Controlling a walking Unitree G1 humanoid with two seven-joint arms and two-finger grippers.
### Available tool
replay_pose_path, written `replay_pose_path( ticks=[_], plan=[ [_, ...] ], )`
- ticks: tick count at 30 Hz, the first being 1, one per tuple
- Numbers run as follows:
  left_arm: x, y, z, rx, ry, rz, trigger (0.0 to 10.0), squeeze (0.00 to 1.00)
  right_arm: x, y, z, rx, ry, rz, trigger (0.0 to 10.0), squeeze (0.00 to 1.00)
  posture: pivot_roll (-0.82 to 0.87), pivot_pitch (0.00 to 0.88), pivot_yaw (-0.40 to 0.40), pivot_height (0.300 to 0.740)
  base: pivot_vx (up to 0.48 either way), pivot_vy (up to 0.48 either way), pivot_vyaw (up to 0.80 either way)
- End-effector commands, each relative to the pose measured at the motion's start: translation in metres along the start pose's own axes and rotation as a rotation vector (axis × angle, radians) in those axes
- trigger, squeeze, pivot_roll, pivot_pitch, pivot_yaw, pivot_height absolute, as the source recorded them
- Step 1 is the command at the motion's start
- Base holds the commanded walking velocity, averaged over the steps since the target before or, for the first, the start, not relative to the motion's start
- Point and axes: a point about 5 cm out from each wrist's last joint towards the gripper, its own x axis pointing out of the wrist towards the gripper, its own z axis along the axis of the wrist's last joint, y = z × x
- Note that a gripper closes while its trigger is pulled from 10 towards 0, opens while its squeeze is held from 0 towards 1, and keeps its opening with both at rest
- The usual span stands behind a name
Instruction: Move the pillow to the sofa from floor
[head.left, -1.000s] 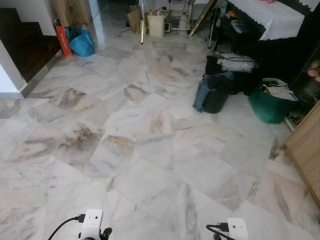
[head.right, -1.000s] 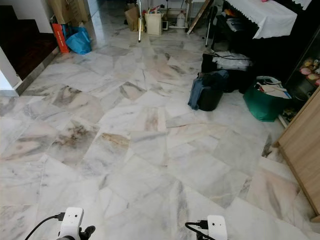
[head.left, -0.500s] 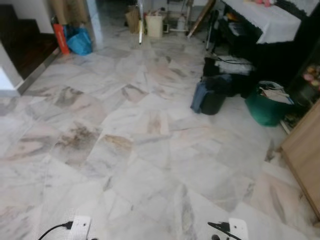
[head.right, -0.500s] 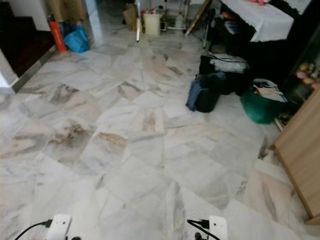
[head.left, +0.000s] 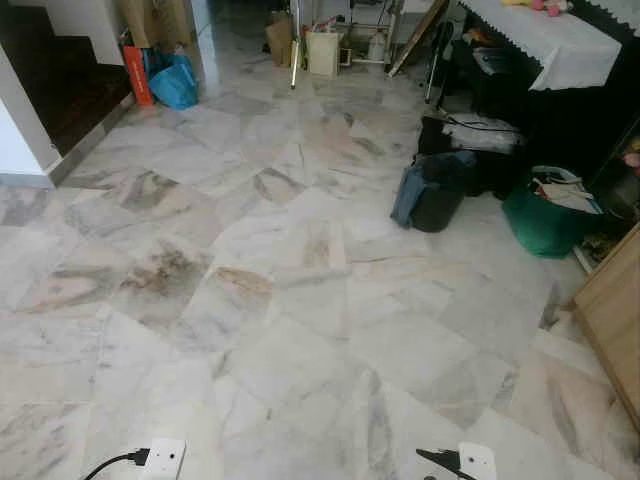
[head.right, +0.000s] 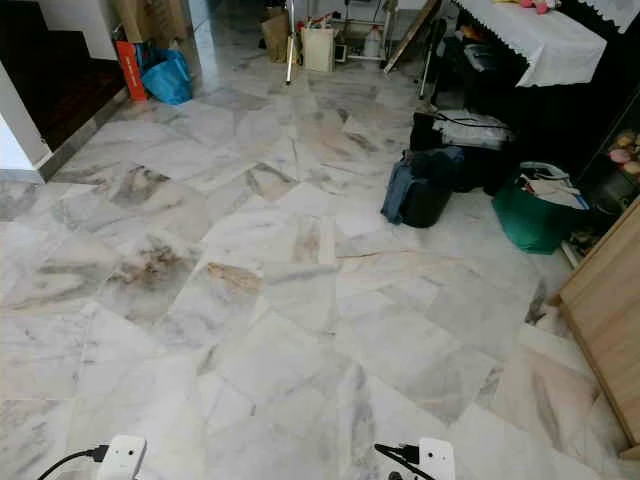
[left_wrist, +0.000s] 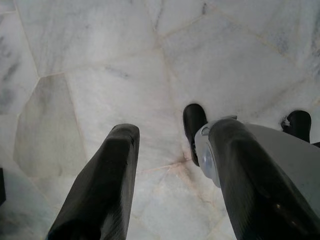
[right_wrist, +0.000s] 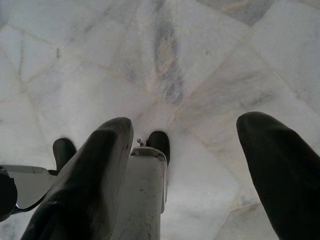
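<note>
- The marble floor (head.left: 300, 300) spread ahead of the robot, with neither a pillow nor a sofa to be made out on it; where the task's thing lay could not be told from these views.
- At about 1 o'clock stood a desk (head.left: 560, 45) under a white cloth, with a green bag (head.left: 545, 215) and a dark backpack (head.left: 432, 190) on the floor below it.
- At about 3 o'clock a wooden cabinet (head.left: 615, 320) edged the floor; at about 11 o'clock sat a blue bag (head.left: 176, 82) beside an orange one (head.left: 137, 75).
- The left end effector (left_wrist: 172, 165) hung pointing down at the tiles, fingers apart and holding nothing; the right end effector (right_wrist: 182, 165) hung likewise, fingers spread wide and empty.
- I judged the step in hand to be the search: the task was barely begun, nothing grasped.
- The next move probably called for turning or walking on until the pillow came into sight, then bending down to reach it.
</note>
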Motion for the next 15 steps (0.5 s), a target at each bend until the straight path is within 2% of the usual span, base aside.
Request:
replay_pose_path(
  ticks=[1, 15],
  plan=[
    [0.0002, 0.0001, 0.0009, 0.031, 0.004, -0.005, 10.0, 0.00, -0.0010, -0.0037, -0.0033, 0.007, 0.008, -0.010, 10.0, 0.00, 0.08, 0.000, -0.034, 0.740, 0.000, 0.000, 0.00],
    [0.0002, 0.0001, 0.0017, 0.078, 0.002, -0.024, 10.0, 0.00, -0.0004, 0.0018, -0.0040, 0.027, 0.009, 0.002, 10.0, 0.00, 0.07, 0.000, -0.026, 0.740, 0.000, 0.000, 0.00]
  ],
)
